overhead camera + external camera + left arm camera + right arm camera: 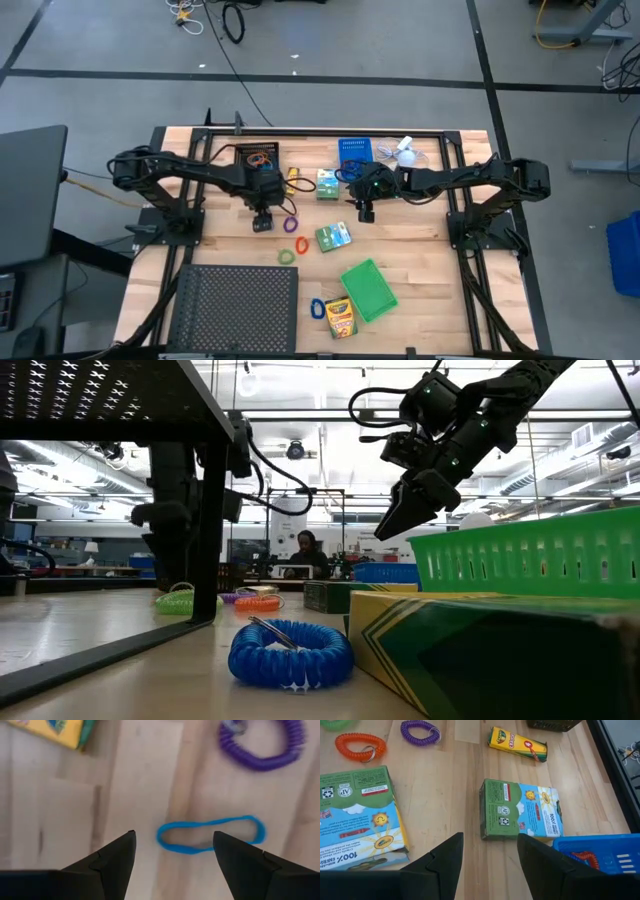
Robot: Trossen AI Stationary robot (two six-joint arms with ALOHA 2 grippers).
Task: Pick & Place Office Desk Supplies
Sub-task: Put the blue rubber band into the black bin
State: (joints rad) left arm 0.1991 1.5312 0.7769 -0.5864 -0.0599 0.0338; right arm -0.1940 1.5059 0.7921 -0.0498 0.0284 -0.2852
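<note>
My left gripper (174, 836) (263, 224) points down, open, just over the wood. A flat blue rubber-band loop (210, 836) lies on the table right past its fingertips, untouched. A purple coil loop (262, 745) (291, 223) lies beyond that. My right gripper (489, 840) (366, 212) hangs open and slanted above the table. A green-white box (520, 810) (327, 184) lies flat in front of it, and a second one (360, 820) (333, 236) is nearby. Further things are an orange coil (301, 243), a green coil (287, 257), a blue coil (290, 652), a yellow crayon box (340, 318) and a small yellow crayon pack (517, 744).
A black bin (257, 157) and a blue bin (353, 150) stand at the far side, next to a white fan (405, 152). A green bin (368, 290) sits near the front right and a large black mesh tray (235, 310) at the front left. Bare wood lies on the table's right side.
</note>
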